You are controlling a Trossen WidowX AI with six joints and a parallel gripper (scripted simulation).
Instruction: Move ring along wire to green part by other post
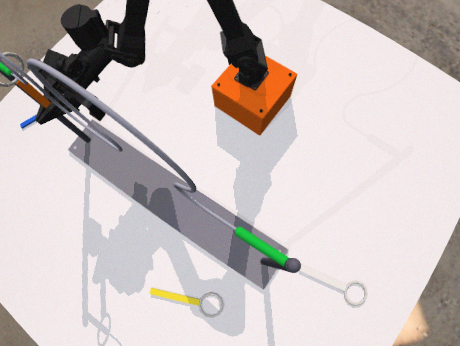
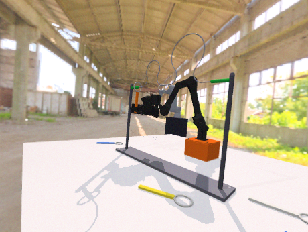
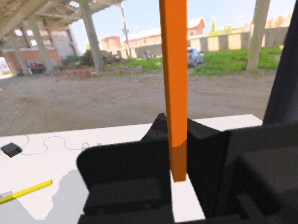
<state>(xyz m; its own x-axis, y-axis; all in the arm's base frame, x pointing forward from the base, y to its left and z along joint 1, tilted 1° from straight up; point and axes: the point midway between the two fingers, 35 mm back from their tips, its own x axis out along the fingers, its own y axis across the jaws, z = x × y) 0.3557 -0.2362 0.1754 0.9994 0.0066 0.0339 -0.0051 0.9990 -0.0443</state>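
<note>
Has 1 black claw (image 1: 47, 107) (image 2: 134, 108) (image 3: 166, 117) nearly shut, gripping 1 straight orange handle (image 1: 32, 93) (image 2: 136, 98) (image 3: 176, 90). Hangs 1 round grey ring (image 1: 23, 65) (image 2: 137, 91) at 1 of 2 green wire sleeves (image 1: 4, 69) (image 2: 135, 87), beside 1 of 2 dark upright posts (image 2: 128, 121) (image 3: 285, 65). Lie loose on the white counter (image 1: 360, 200) (image 2: 50, 188) (image 3: 30, 165): 1 yellow-handled ring (image 1: 175, 296) (image 2: 155, 192) (image 3: 27, 191), 1 blue-handled (image 2: 107, 143).

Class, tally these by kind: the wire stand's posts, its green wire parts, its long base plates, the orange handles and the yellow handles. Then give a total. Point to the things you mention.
Posts (image 1: 293, 265) (image 2: 226, 134) (image 3: 282, 75): 2
Green wire parts (image 1: 262, 246) (image 2: 219, 80): 2
Long base plate (image 1: 130, 170) (image 2: 174, 171): 1
Orange handle (image 1: 32, 94) (image 2: 136, 98) (image 3: 176, 75): 1
Yellow handle (image 1: 175, 296) (image 2: 156, 192) (image 3: 27, 191): 1
Total: 7
</note>
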